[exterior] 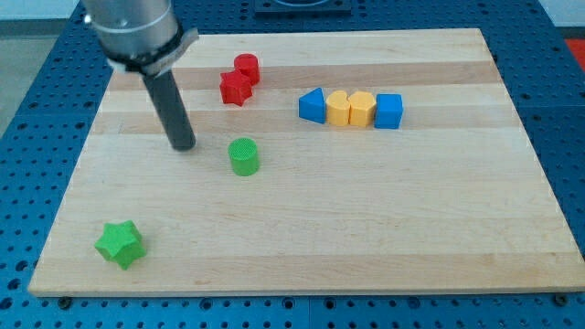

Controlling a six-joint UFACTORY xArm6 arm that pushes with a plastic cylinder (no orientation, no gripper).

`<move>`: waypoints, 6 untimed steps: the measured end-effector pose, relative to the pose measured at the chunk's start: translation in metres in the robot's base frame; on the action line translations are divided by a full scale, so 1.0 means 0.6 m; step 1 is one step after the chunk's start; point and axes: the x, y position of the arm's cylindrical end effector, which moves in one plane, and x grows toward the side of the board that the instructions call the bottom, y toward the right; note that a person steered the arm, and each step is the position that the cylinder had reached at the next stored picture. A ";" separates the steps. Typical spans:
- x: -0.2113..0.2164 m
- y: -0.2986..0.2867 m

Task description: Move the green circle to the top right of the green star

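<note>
Standing on the wooden bench (384, 210) are eight blocks. Two are green: one green circle (244, 156) near the middle and one green star (120, 244) at the view's bottom left, well apart from it. Two red blocks (239, 79) touch each other near the view's top. One row holds a blue triangle (313, 106), two yellow blocks (351, 109) and a blue cube (388, 111). My tip (184, 144) rests just left of the green circle, apart from it. No jaws exist on this rod, so nothing is grasped.
</note>
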 end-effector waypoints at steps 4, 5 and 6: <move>0.031 0.154; 0.063 0.155; 0.115 0.154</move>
